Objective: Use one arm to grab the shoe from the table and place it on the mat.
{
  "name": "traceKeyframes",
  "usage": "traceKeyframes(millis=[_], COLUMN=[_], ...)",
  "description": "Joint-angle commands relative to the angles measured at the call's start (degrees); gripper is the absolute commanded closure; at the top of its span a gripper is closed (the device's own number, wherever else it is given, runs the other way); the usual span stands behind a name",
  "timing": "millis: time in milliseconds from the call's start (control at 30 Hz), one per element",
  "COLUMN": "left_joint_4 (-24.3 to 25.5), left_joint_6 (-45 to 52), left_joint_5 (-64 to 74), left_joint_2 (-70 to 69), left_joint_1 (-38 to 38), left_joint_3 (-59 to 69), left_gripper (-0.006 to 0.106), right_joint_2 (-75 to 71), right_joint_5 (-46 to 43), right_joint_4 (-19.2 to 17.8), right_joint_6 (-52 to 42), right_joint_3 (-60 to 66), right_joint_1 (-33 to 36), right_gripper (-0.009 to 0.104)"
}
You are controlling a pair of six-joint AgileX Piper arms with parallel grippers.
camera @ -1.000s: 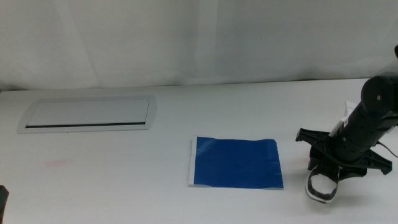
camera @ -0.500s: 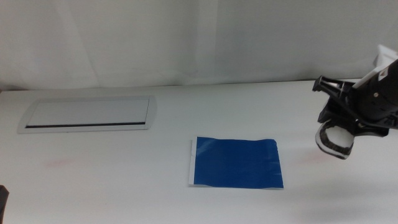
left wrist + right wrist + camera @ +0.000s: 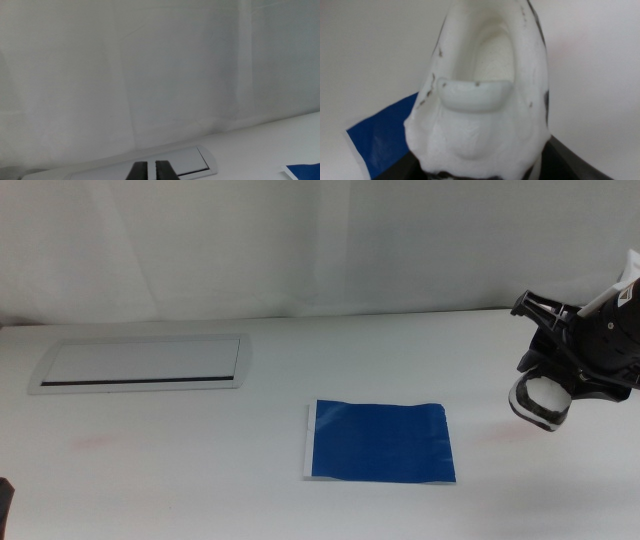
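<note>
The black-and-white shoe (image 3: 540, 402) hangs in the air at the far right, well above the table (image 3: 200, 480), with my right gripper (image 3: 556, 377) shut on it. It is to the right of the blue mat (image 3: 380, 442), which lies flat at mid-table with its white strip on the left edge. In the right wrist view the shoe (image 3: 485, 95) fills the picture, its white inside facing the camera, and a corner of the mat (image 3: 380, 135) shows beyond it. My left gripper (image 3: 151, 171) waits shut at the table's near left corner (image 3: 4, 500).
A long pale grey framed panel (image 3: 140, 363) lies at the back left. A faint pink smudge (image 3: 95, 443) marks the table near the left front. A white backdrop closes off the far side.
My right gripper has lifted the shoe off the table, up and slightly to the right. The left arm and the mat have not moved.
</note>
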Motion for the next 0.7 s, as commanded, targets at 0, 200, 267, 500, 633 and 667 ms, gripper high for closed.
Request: traceKeyframes(millis=[0, 200, 267, 500, 633, 667], left_joint_4=[-0.5, -0.5, -0.5, -0.5, -0.5, -0.5], left_joint_6=[-0.4, -0.4, -0.4, -0.4, -0.4, -0.4], left_joint_5=[-0.5, -0.5, -0.5, -0.5, -0.5, -0.5], left_joint_2=[-2.3, -2.3, -2.3, -2.3, -2.3, -2.3], left_joint_1=[0.2, 0.2, 0.2, 0.2, 0.2, 0.2], left_joint_3=[2.3, 2.3, 2.3, 2.3, 2.3, 2.3], left_gripper=[0.103, 0.103, 0.103, 0.103, 0.103, 0.103], right_joint_2=[-0.6, -0.5, -0.5, -0.5, -0.5, -0.5], right_joint_5=[-0.1, 0.5, 0.9, 2.5, 3.4, 3.5], right_joint_4=[-1.0, -2.4, -2.5, -2.8, -2.9, -2.9], right_joint_6=[4.4, 20.3, 23.4, 30.4, 35.3, 35.9], right_joint_3=[-0.3, -0.3, -0.3, -0.3, -0.3, -0.3], right_joint_1=[0.1, 0.1, 0.1, 0.1, 0.1, 0.1], right_gripper=[0.097, 0.097, 0.097, 0.097, 0.097, 0.097])
